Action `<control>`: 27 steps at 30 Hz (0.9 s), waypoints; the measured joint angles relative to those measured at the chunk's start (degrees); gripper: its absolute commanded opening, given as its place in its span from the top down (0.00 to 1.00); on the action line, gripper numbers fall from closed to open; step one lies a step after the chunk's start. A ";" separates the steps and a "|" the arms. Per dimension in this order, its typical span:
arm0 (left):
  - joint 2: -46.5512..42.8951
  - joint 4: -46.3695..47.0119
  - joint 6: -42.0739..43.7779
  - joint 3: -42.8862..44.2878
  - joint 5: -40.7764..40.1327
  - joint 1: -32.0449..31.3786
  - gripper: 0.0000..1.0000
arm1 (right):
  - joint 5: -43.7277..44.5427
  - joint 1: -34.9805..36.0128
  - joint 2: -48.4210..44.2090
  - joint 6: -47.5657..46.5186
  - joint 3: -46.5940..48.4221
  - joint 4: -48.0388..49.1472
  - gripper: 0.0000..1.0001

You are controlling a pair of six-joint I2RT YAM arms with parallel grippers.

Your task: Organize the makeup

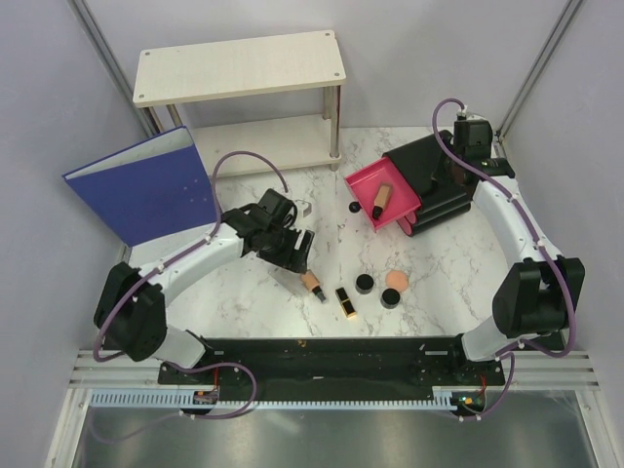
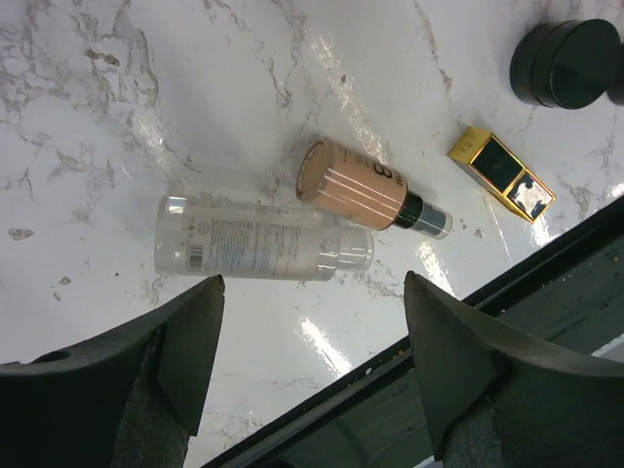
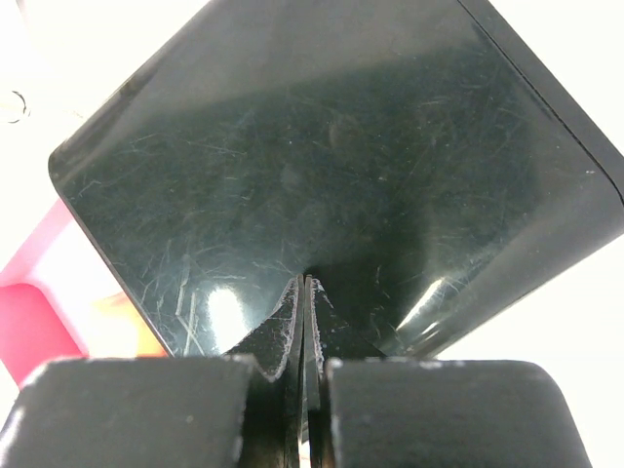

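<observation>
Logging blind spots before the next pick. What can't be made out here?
Top view: the clear bottle by the left gripper shows only faintly, seen clearly only from the left wrist.
Left wrist: its label is too small to read.
Right wrist: the black organizer fills the frame; the pink drawer is cut off at the left.

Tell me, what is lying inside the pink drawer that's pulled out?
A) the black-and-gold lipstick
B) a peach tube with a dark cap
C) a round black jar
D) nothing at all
B: a peach tube with a dark cap lies in the pink drawer, while the lipstick lies out on the table.
</observation>
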 measured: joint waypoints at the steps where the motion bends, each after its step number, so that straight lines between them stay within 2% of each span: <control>1: -1.14 -0.11 0.02 -0.24 0.00 0.00 0.19 | -0.15 -0.02 0.02 0.00 -0.07 0.17 1.00; 6: -3.93 -0.28 1.77 -1.90 0.00 -0.20 0.19 | -1.25 -0.04 0.28 0.09 -0.09 0.87 1.00; 18: 0.48 -2.71 9.75 -2.43 0.42 -1.38 0.19 | -3.45 -0.09 1.05 0.35 -0.07 2.73 1.00; 22: 0.74 -3.08 8.35 -2.27 -0.20 -1.53 0.18 | -3.85 -0.11 1.07 0.37 -0.11 2.84 1.00; 27: 0.37 -4.13 1.14 -2.10 -2.64 -1.51 0.19 | -4.26 -0.11 1.07 0.39 -0.26 3.10 1.00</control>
